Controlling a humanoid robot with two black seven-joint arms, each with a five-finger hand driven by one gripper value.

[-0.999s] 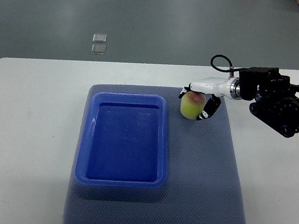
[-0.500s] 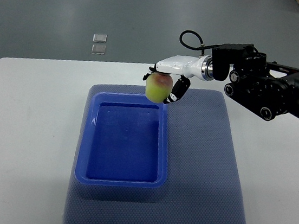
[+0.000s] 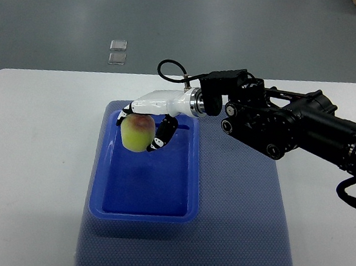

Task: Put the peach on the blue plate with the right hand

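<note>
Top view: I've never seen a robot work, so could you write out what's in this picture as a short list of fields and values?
Robot hand in use: right robot hand, arm entering from the picture's right edge
Held item: peach, yellow-green with a red blush, fingers curled around it
Peach position: over the far left part of the blue plate; whether it touches the bottom cannot be told
Blue plate contents: nothing else visible inside
Under the plate: grey-blue mat on a white table
Left robot hand: not in view
</note>
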